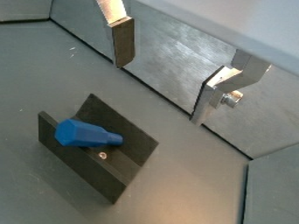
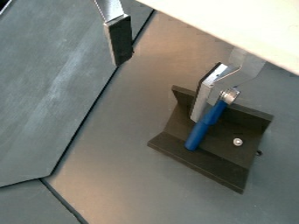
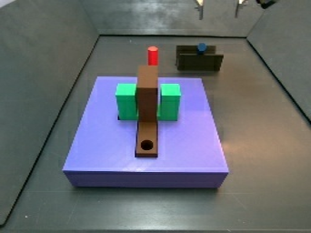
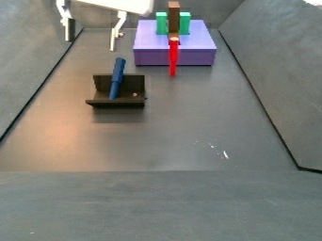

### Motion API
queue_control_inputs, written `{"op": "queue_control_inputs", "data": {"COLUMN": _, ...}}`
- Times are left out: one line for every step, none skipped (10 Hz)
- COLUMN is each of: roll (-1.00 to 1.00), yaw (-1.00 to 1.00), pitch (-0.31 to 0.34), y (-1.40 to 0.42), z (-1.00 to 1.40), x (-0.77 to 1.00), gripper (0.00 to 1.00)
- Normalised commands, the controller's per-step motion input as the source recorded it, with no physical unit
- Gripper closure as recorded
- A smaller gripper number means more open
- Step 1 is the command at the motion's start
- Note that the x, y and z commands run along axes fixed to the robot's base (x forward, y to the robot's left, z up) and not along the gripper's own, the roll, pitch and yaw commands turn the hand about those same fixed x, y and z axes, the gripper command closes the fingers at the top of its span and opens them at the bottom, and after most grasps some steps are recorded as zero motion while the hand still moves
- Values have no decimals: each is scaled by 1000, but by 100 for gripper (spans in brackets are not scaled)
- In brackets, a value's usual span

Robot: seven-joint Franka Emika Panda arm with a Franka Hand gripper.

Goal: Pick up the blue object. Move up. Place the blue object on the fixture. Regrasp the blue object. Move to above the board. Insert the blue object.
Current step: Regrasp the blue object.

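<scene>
The blue object (image 1: 87, 134) is a small blue stick that leans in the dark fixture (image 1: 117, 162), apart from the fingers. It also shows in the other wrist view (image 2: 207, 122) on the fixture (image 2: 228, 153). My gripper (image 1: 163, 86) is open and empty, raised above the floor beside the fixture. In a side view the gripper (image 4: 90, 31) hangs above and behind the blue object (image 4: 117, 78) and fixture (image 4: 116, 98). In the other side view the gripper (image 3: 221, 5) is at the upper edge, above the blue object (image 3: 202, 48).
The lavender board (image 3: 183, 136), with a red peg on the floor beside it, carries green blocks (image 3: 126, 100) and a brown bar (image 3: 147, 109) with a round hole. It lies away from the fixture (image 3: 201, 62). Grey walls ring the dark floor.
</scene>
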Motion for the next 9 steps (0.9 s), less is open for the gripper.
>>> {"op": "queue_control_inputs", "data": {"roll": 309, "yaw": 0, "pitch": -577, "y": -249, "z": -237, "x": -594, "gripper": 0}}
{"op": "queue_control_inputs", "data": {"roll": 563, "yaw": 0, "pitch": -434, "y": -391, "z": -226, "x": -423, "gripper": 0}}
{"op": "queue_control_inputs", "data": {"roll": 591, "yaw": 0, "pitch": -377, "y": -371, "z": -194, "x": -323, "gripper": 0}}
{"op": "queue_control_inputs", "data": {"roll": 854, "yaw": 0, "pitch": -169, "y": -354, "z": -191, "x": -229, "gripper": 0}}
{"op": "queue_control_inputs", "data": {"roll": 577, "yaw": 60, "pitch": -160, "y": -191, "z": -226, "x": -251, "gripper": 0}}
{"op": "queue_control_inputs", "data": {"roll": 260, "yaw": 351, "pitch": -137, "y": -140, "z": -289, "x": -54, "gripper": 0}}
{"op": "queue_control_inputs", "data": {"roll": 137, "yaw": 623, "pitch": -43, "y": -117, "z": -326, "x": 51, "gripper": 0}}
{"op": "queue_control_inputs", "data": {"roll": 94, "yaw": 691, "pitch": -29, "y": -89, "z": -326, "x": 89, "gripper": 0}}
{"op": "queue_control_inputs", "data": {"roll": 34, "yaw": 560, "pitch": -40, "y": -154, "z": -320, "x": 0, "gripper": 0}}
